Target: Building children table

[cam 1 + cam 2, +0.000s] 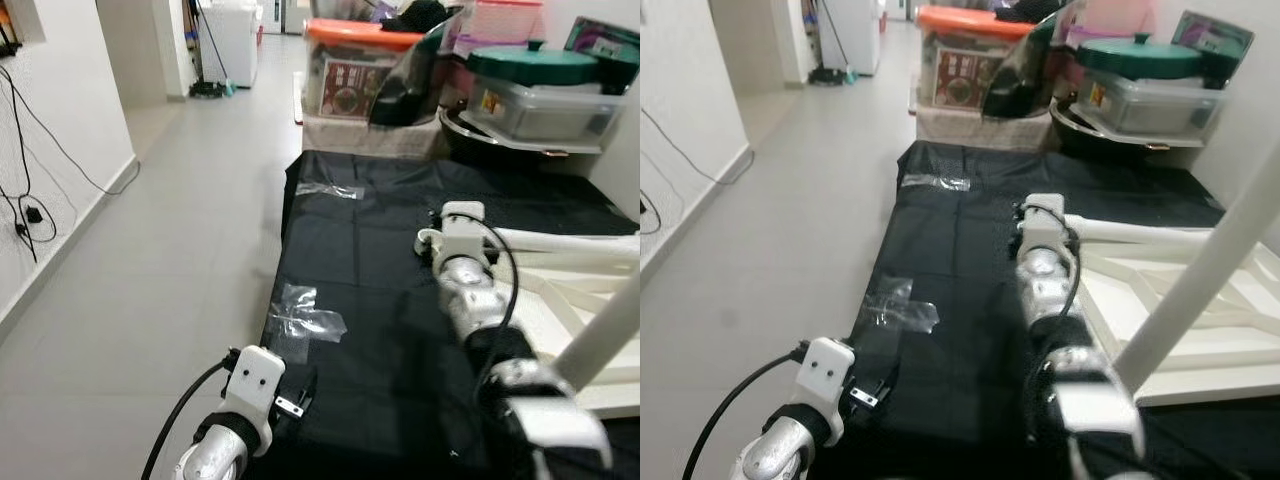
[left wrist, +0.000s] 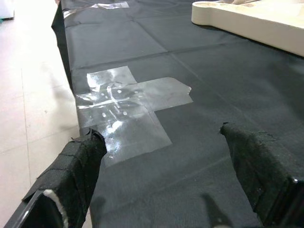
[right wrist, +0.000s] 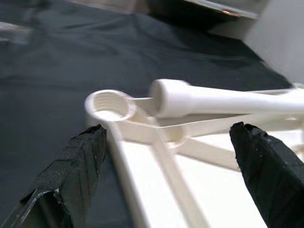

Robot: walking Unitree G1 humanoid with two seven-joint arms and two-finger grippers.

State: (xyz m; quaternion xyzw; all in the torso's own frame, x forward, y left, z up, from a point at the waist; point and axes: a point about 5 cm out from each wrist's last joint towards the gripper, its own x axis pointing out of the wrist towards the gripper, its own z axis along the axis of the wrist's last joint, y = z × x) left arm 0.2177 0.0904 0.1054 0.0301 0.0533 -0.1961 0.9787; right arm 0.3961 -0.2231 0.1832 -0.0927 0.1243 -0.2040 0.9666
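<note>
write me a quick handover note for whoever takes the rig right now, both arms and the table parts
Left end effector: open, empty, hovering low over the black sheet near its left edge, by the clear tape patch.
Right end effector: open, empty, aimed at the corner of the white table top, which lies upside down on the sheet's right side.
Threaded leg socket at that corner is empty. One white table leg lies loose across the frame beside it; another leg already stands up from the top.
Done: at least one leg fitted, as far as can be seen.
Left: pick up the loose leg and screw it into the open socket.
</note>
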